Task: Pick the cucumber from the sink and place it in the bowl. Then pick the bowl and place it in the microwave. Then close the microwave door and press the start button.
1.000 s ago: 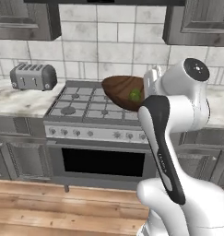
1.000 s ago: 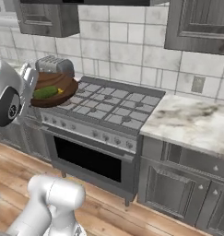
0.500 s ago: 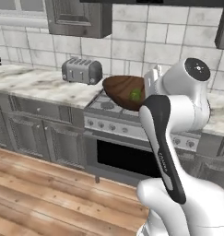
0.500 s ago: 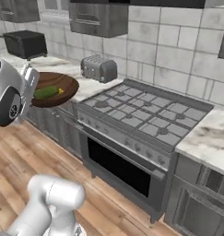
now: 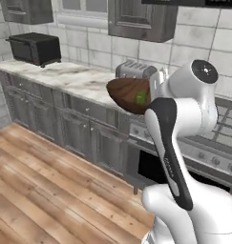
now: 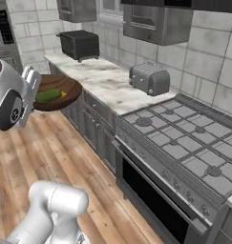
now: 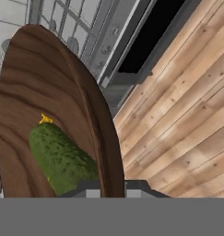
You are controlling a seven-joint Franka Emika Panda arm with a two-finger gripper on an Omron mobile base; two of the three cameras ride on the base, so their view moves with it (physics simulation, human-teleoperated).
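I have the jaws clamped on the rim of one wooden bowl (image 7: 49,97), carried above the wooden floor (image 7: 187,115). One cucumber (image 7: 62,159) lies inside it, just beyond the jaws. One toaster (image 6: 150,78) sits on the counter (image 6: 105,81) well beyond.

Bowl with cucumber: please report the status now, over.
Gripper shut on bowl rim, jaws clamped. Cucumber lying inside bowl, carried in the air over the wood floor. Nothing in the way near the bowl.
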